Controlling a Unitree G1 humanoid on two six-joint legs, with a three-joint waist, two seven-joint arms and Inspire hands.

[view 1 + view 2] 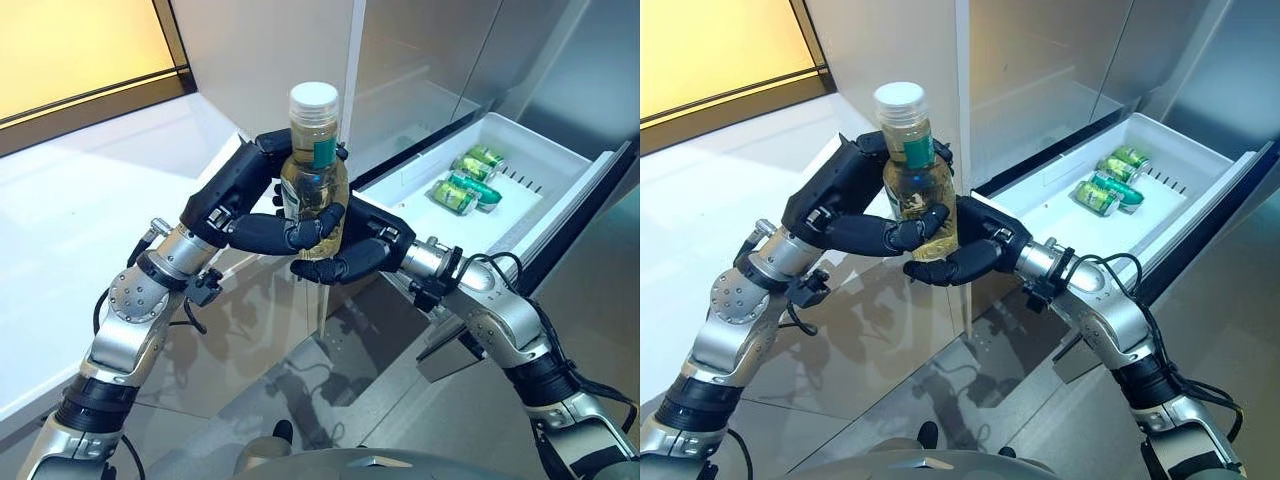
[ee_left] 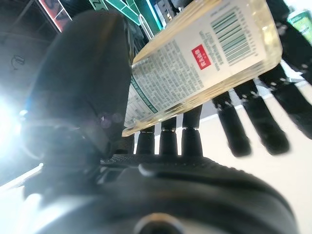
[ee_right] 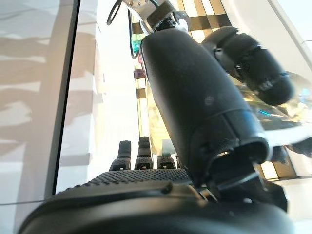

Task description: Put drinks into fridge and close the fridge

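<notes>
A clear bottle (image 1: 313, 170) of yellowish drink with a white cap and a green label stands upright in the air, held in my left hand. My left hand (image 1: 230, 195) has its fingers curled round the bottle's middle from the left. My right hand (image 1: 365, 250) is open at its lower part from the right. The bottle's printed label (image 2: 204, 58) shows in the left wrist view against my left thumb (image 2: 87, 83). In the right wrist view my right thumb (image 3: 195, 97) is held open by the bottle (image 3: 158, 126). The bottle hangs left of the open white fridge drawer (image 1: 530, 150).
Green cans (image 1: 465, 182) lie on their sides in the open drawer, with bare room beside them. The steel fridge front (image 1: 420, 60) stands behind the bottle. A white counter (image 1: 80, 220) runs along the left. Grey tiled floor (image 1: 330, 370) lies below.
</notes>
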